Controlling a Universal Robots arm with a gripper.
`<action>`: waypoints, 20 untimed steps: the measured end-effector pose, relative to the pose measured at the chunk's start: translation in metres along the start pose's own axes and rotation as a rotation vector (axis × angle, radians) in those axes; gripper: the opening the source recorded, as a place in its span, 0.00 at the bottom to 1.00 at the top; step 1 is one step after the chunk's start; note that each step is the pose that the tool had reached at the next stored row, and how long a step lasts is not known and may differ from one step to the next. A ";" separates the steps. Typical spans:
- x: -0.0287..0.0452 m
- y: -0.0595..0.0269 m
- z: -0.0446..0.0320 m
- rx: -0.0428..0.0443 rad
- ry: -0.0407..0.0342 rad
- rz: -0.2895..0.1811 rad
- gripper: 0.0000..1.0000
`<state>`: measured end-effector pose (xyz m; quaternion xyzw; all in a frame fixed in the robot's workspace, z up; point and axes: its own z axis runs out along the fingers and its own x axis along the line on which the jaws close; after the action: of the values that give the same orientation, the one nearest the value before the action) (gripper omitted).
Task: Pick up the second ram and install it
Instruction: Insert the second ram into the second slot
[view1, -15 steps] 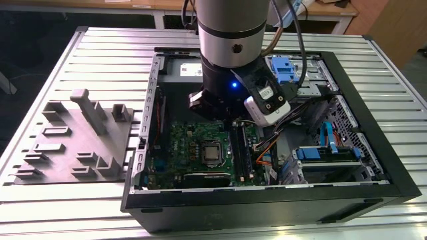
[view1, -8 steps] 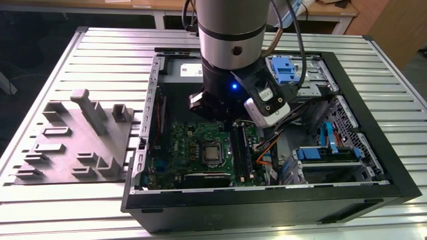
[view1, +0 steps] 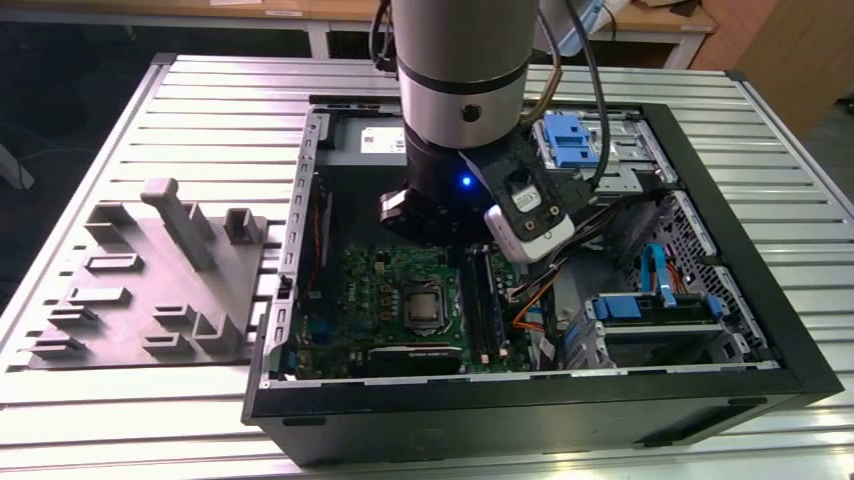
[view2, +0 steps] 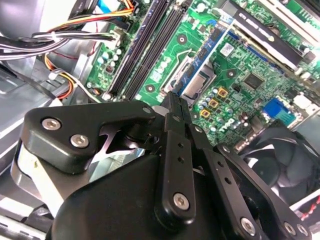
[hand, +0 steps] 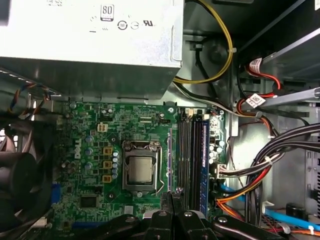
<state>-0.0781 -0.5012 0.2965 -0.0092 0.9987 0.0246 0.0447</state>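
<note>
— Inside the computer case (view1: 534, 420), above the motherboard (hand: 80, 150), how is the gripper (hand: 172, 196) seen?
— Its fingers (hand: 178, 210) are pressed together, with a thin RAM stick held between them; it is held beside the processor (hand: 141, 172).
— And where is the second ram (hand: 204, 160) found?
— It is the stick held in the gripper's fingertips, above the board between the processor and the slots.

Slatted metal table (view1: 200, 100), open black computer case (view1: 534, 410) on it, grey parts fixture (view1: 134, 300) alongside
</note>
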 end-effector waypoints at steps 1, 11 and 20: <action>-0.0001 0.0001 0.0015 0.0000 0.0000 0.000 0.11; -0.0100 0.0001 0.0109 0.0001 0.0001 -0.001 0.11; -0.0233 0.0000 0.0190 -0.0002 0.0001 -0.002 0.11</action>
<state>-0.0532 -0.4999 0.2797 -0.0103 0.9986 0.0247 0.0447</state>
